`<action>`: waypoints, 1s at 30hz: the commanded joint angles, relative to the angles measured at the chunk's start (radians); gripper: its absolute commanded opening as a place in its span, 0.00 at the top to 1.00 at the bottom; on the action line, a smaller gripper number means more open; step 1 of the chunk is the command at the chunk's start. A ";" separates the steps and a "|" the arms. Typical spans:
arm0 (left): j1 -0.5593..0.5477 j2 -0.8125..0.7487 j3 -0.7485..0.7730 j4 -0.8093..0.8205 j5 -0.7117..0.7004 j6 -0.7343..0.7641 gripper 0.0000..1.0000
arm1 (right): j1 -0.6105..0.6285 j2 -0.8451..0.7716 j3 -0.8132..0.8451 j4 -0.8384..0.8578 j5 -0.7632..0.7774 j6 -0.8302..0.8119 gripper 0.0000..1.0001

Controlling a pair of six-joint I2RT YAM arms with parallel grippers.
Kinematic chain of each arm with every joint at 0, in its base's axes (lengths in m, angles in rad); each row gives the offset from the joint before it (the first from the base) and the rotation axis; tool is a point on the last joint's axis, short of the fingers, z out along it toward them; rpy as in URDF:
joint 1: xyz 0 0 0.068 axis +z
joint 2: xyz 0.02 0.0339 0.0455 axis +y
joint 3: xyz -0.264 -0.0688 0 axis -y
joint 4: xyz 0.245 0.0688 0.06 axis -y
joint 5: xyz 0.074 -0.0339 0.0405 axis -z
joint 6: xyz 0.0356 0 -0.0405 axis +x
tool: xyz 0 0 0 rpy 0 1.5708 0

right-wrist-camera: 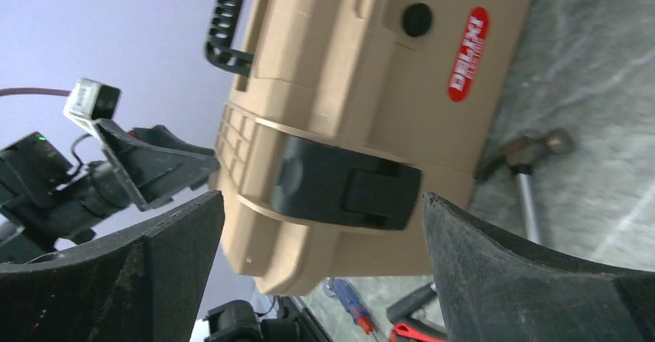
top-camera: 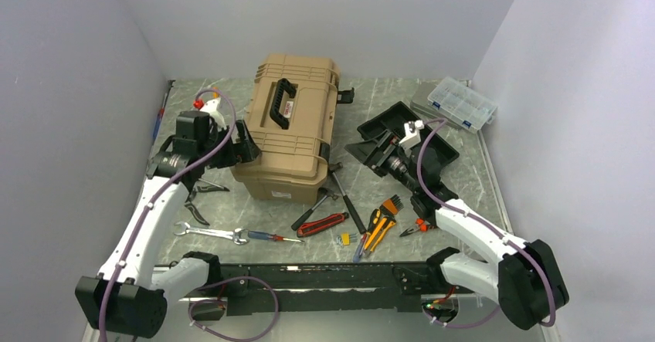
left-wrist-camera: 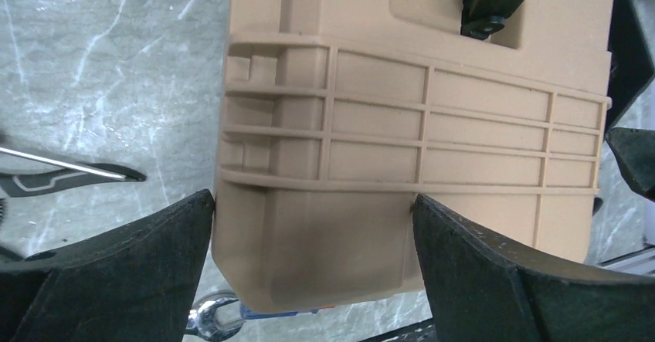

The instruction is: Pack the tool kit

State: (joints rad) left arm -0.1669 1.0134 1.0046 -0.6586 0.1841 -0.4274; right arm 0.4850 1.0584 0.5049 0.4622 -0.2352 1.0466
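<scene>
The tan toolbox (top-camera: pixel 293 130) stands in the middle of the table with its lid down and its black handle (top-camera: pixel 281 103) on top. My left gripper (top-camera: pixel 247 147) is open at the box's left end. In the left wrist view (left-wrist-camera: pixel 309 226) its fingers straddle a corner of the box (left-wrist-camera: pixel 402 141). My right gripper (top-camera: pixel 363 149) is open and empty, right of the box and over the black insert tray (top-camera: pixel 432 153). The right wrist view (right-wrist-camera: pixel 320 226) faces a black latch (right-wrist-camera: pixel 347 187) and the red label (right-wrist-camera: pixel 467 52).
Loose tools lie in front of the box: a wrench (top-camera: pixel 210 232), a screwdriver (top-camera: pixel 270 236), a hammer (top-camera: pixel 313 209), a red knife (top-camera: pixel 322 224) and orange pliers (top-camera: pixel 381 225). Black pliers (top-camera: pixel 197 203) lie under the left arm. A clear organiser case (top-camera: pixel 462 103) sits back right.
</scene>
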 commanded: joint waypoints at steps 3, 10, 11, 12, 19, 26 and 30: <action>-0.009 0.112 0.202 -0.136 -0.035 0.128 0.01 | -0.085 -0.033 -0.060 0.050 -0.146 -0.009 0.00; -0.027 0.255 0.393 -0.063 0.087 0.092 0.04 | -0.122 -0.035 -0.044 0.008 -0.198 -0.047 0.00; -0.033 0.280 0.422 -0.061 0.093 0.090 0.05 | -0.125 -0.034 -0.044 0.006 -0.203 -0.050 0.00; -0.041 0.314 0.450 -0.064 0.096 0.089 0.07 | -0.127 -0.032 -0.042 0.002 -0.206 -0.055 0.00; -0.097 0.539 0.654 -0.150 0.066 0.097 0.20 | -0.153 -0.026 -0.064 0.045 -0.234 -0.047 0.00; -0.115 0.674 0.777 -0.183 0.051 0.102 0.29 | -0.166 0.032 -0.095 0.132 -0.272 -0.011 0.00; -0.120 0.729 0.819 -0.176 0.118 0.091 0.56 | -0.166 0.109 -0.121 0.202 -0.307 0.008 0.00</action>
State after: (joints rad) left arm -0.2810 1.7027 1.7638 -0.8227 0.2462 -0.3359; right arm 0.3229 1.1091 0.4099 0.5343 -0.4885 1.0290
